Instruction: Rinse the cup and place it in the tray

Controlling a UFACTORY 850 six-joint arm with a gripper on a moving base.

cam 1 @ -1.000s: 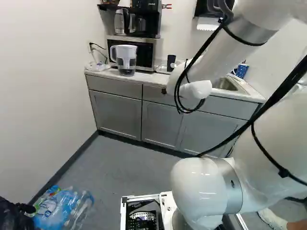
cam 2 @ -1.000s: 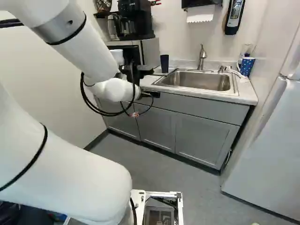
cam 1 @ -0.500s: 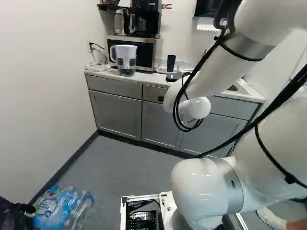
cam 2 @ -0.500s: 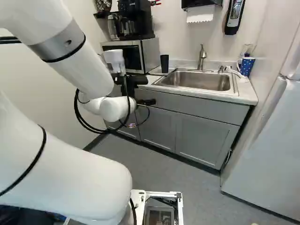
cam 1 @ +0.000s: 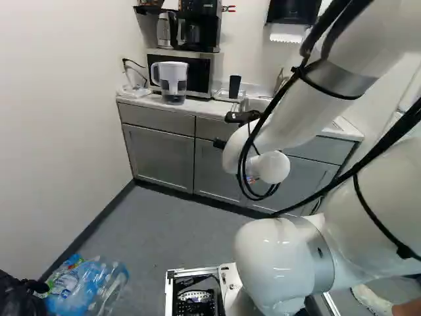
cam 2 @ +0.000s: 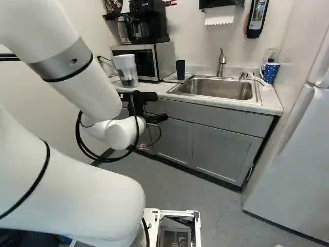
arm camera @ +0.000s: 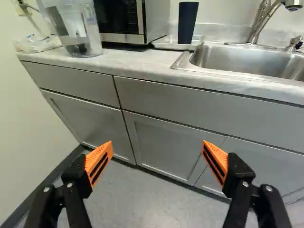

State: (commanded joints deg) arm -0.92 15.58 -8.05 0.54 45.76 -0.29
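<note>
Gripper (arm camera: 157,145) spread, nothing between its fingers, near the cabinets (arm camera: 164,142); a careless rise could snag the counter (arm camera: 137,61). Upper middle of the right base view, the cup (cam 2: 180,69) stands upright in its tray (arm camera: 164,43); an off-centre approach might topple it.

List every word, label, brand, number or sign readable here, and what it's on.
None can be read.
Coffee maker: print too small.
Wall dispenser: markings too small.
Wrapped bottles: labels too blurred.
Pitcher: faint marks, unreadable.
</note>
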